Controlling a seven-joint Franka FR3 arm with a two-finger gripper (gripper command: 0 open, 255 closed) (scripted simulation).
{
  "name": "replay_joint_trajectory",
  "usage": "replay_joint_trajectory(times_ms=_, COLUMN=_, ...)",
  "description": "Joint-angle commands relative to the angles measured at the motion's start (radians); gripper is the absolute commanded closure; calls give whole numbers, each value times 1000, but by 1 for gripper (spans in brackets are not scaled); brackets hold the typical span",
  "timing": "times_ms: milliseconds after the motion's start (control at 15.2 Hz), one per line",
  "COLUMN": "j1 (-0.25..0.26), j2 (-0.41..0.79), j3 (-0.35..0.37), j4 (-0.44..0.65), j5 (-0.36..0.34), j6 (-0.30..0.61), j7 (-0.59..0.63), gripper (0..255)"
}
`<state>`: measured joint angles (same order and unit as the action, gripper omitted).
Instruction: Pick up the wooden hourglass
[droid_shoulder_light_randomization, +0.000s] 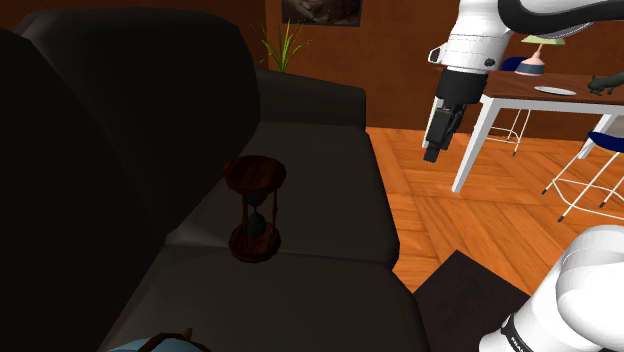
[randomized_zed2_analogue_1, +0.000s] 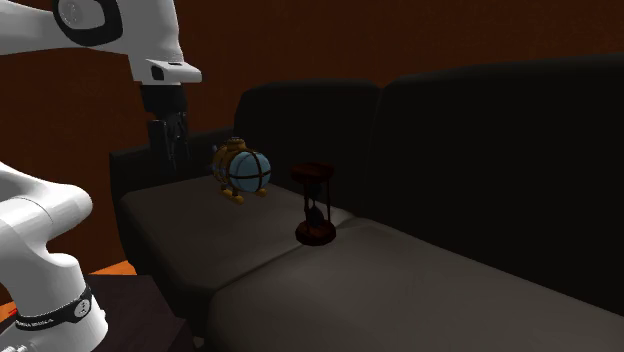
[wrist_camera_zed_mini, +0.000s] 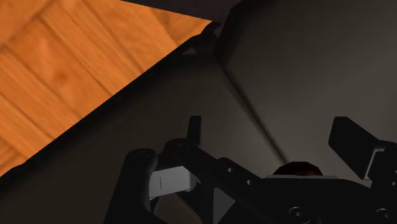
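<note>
A dark sofa (droid_shoulder_light_randomization: 310, 215) takes up the shoulder view's left. The hourglass (droid_shoulder_light_randomization: 256, 208) stands upright on its seat, close to the seam between two cushions. Further right, the gripper (droid_shoulder_light_randomization: 431, 155) hangs in the air, well apart from the hourglass, jaws spread and holding nothing. A table (droid_shoulder_light_randomization: 520, 95) stands beyond.

The hourglass (droid_shoulder_light_randomization: 256, 208) has end plates and posts of dark reddish wood with a slight sheen. The sofa (droid_shoulder_light_randomization: 310, 215) cushions look smooth, matt and dark. The floor (droid_shoulder_light_randomization: 480, 225) is orange wood with visible grain. The gripper (droid_shoulder_light_randomization: 431, 157) is matt black.
</note>
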<state>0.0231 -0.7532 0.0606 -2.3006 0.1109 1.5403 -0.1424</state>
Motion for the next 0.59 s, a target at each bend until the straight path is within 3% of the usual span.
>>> replay_joint_trajectory(times_ms=0, j1=0, j2=0, j3=0, j4=0, j5=0, j6=0, j7=0, gripper=0)
replay_joint_trajectory(times_ms=528, j1=-38, j2=255, j3=114, j4=84, j5=220, j6=49, j7=399, gripper=0)
